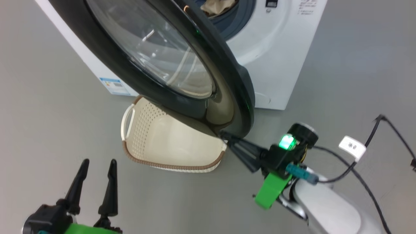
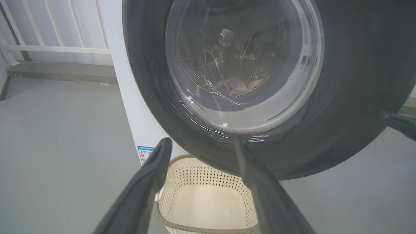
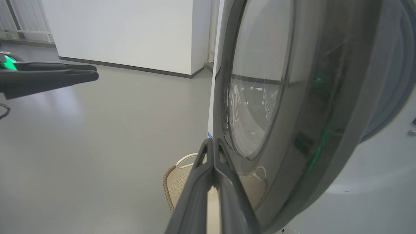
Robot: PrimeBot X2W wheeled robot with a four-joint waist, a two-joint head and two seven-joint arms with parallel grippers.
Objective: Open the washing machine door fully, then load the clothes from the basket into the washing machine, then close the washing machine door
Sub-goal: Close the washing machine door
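From the head camera, the left gripper [image 1: 99, 161] sits at the lower left with its two dark fingers spread wide, holding nothing and well apart from everything else. The right gripper [image 1: 226, 135] reaches in from the lower right with its fingers pressed together, gripping nothing, its tips meeting the lowest edge of the washing machine door [image 1: 234, 81]. The door stands swung partly out from the washing machine [image 1: 279, 58]. The basket [image 1: 146, 123] lies on the floor just under the door, between the two grippers, and the clothes [image 1: 216, 6] lie inside the drum opening at the top. From the left wrist camera, the left gripper [image 2: 201, 140] is opened wide and points at the door [image 2: 341, 97]. The clothes [image 2: 239, 86] show through the door's glass, and the basket [image 2: 208, 172] lies low between the fingers. From the right wrist camera, the right gripper [image 3: 213, 141] is closed tight with its tips just beside the door's black rim [image 3: 292, 113]. The basket [image 3: 177, 182] lies behind them.
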